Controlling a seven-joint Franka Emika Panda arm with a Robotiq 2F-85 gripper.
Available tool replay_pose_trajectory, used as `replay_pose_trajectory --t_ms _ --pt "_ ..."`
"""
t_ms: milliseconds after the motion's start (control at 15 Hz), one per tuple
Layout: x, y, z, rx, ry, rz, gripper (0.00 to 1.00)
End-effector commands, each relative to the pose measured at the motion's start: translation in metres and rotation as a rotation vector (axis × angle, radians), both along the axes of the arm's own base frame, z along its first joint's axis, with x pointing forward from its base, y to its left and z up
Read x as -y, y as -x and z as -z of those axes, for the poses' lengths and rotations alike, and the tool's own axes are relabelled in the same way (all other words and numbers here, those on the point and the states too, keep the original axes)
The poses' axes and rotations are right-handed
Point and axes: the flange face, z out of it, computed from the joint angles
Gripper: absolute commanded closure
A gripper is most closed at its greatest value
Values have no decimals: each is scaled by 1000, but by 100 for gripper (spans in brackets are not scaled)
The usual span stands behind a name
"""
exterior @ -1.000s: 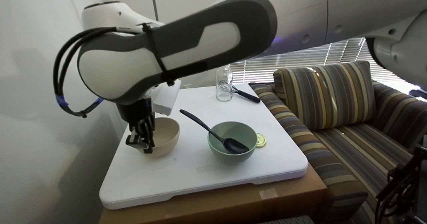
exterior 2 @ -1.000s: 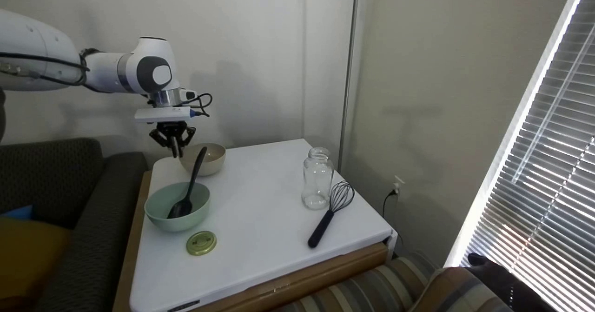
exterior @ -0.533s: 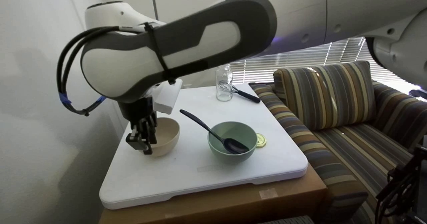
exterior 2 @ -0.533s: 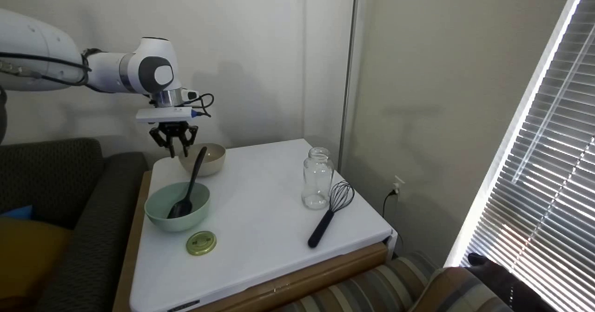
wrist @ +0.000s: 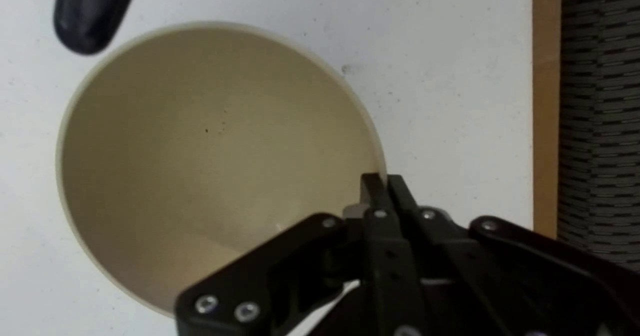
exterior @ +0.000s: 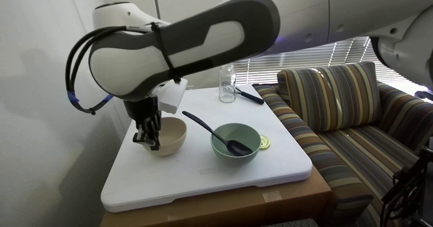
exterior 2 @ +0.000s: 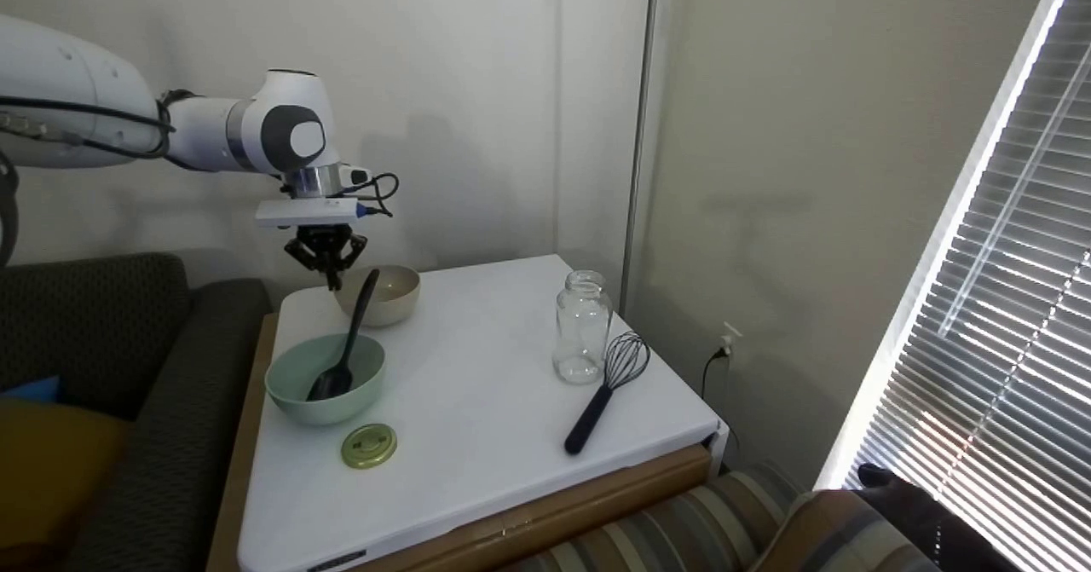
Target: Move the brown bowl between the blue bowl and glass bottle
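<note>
Cushion (exterior 2: 60,478) in mustard yellow, cut off at the left frame edge, shows in an exterior view alone. To its right, on the white table (exterior 2: 477,367), we record the blue-green bowl (exterior 2: 328,410) with a black spoon (exterior 2: 345,355) resting in it; only a dark handle end enters the wrist view, cut off at the top. Just beside that bowl lies a gold lid (exterior 2: 369,446), whole in an exterior view, partly hidden by the bowl elsewhere. Slightly further right is the tan bowl (wrist: 225,150), near the blue-green bowl and well apart from the glass bottle (exterior 2: 583,333). The gripper (wrist: 384,182) has its fingers together, clamped on the tan bowl's rim. We confirm this from the wrist view, where the gripper covers part of the bowl; in both exterior views the fingertips are hard to make out. The tan bowl's base still touches the table. The bottle stands upright towards the right, a wire whisk (exterior 2: 590,418) just beside it. A power outlet (exterior 2: 729,339) follows, then window blinds (exterior 2: 1006,325) at far right, cut off.
</note>
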Motion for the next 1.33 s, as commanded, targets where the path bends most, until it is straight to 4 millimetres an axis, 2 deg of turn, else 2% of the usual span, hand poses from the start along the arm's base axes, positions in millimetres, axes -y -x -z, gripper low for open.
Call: replay_pose_trajectory --t_ms 0,333,1267 --pt "6 -2 6 -7 -2 12 99" --pt "12 -8 -7 16 11 1 99" --pt "70 -49 -78 129 0 90 99"
